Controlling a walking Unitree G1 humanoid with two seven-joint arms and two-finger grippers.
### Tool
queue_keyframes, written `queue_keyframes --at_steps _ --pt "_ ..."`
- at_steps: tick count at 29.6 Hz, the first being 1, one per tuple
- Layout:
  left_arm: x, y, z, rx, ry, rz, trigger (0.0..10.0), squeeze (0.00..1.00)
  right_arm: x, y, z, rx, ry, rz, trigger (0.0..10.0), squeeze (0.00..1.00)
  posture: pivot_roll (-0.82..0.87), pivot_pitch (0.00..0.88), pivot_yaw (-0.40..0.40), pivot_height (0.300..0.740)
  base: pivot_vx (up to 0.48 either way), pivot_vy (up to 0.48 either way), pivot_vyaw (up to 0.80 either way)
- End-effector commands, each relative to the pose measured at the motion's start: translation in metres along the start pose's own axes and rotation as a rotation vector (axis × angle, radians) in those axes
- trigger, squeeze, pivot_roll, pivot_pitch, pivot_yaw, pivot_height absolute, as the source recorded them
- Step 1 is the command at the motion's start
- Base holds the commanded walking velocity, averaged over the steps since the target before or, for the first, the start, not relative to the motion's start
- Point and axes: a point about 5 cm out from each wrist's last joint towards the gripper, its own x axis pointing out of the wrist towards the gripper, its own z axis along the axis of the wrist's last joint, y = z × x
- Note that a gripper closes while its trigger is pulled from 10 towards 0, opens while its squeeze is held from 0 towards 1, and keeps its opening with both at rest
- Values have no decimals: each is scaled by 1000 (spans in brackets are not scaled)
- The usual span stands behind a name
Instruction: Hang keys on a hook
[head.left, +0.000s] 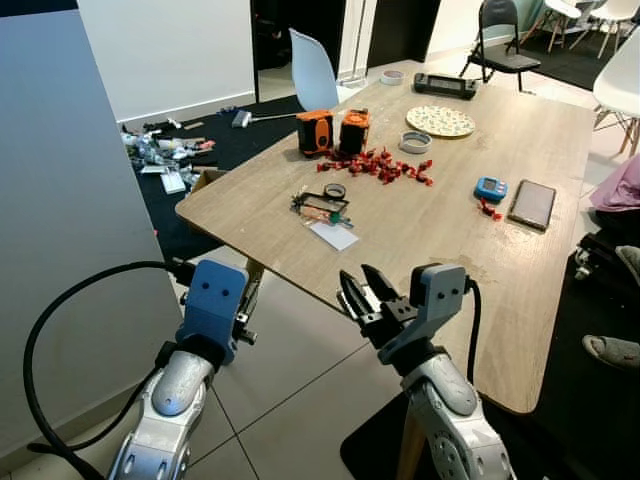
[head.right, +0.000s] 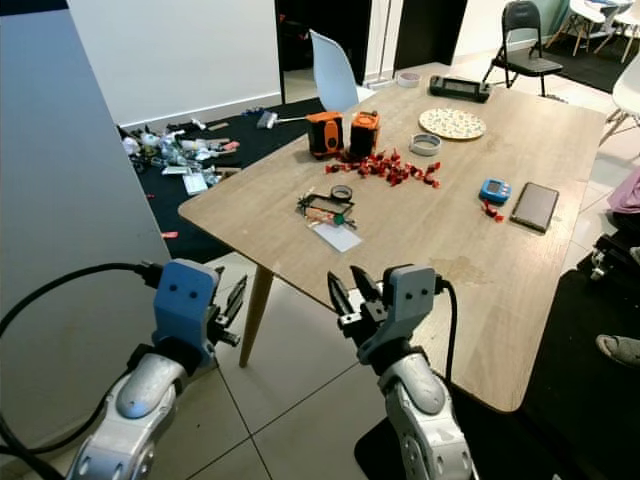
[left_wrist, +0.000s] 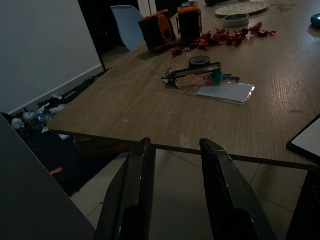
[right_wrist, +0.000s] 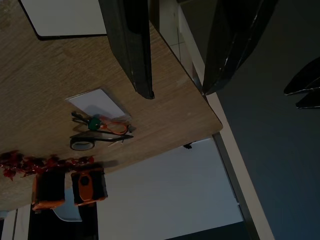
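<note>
Both open grippers, left gripper (head.left: 243, 300) and right gripper (head.left: 358, 287), hover off the table (head.left: 520, 330) edge.

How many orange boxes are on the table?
2. One orange box and another orange box stand side by side near the table's far left edge, behind the red bits.

You've got a wooden table (head.left: 520, 300) on a pale tiled floor (head.left: 300, 370), a grey panel (head.left: 70, 250) on your left, a white wall (head.left: 170, 50) behind, a white chair (head.left: 315, 65) at the far edge and a black folding chair (head.left: 500, 40) beyond.
</note>
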Motion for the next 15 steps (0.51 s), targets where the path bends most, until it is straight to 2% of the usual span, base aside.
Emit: queue_keyframes --at_steps 1,6,12,15 --pt "-1 -3 -2 -3 15 -5 10000 0 -1 1 -4 3 19 5 10000 0 110 143 -21 740 0 0 0" --pt "-1 -2 -2 11 17 -7 10000 0 -1 1 -4 4 19 5 10000 0 110 142 -21 740 0 0 0" --pt "0 -1 -4 32 25 1 10000 0 -1 1 -4 4 17 5 10000 0 111 140 -18 740 0 -451 0" --pt "0 0 -4 17 29 7 10000 0 0 2 -4 5 16 5 10000 0 111 140 -17 740 0 0 0"
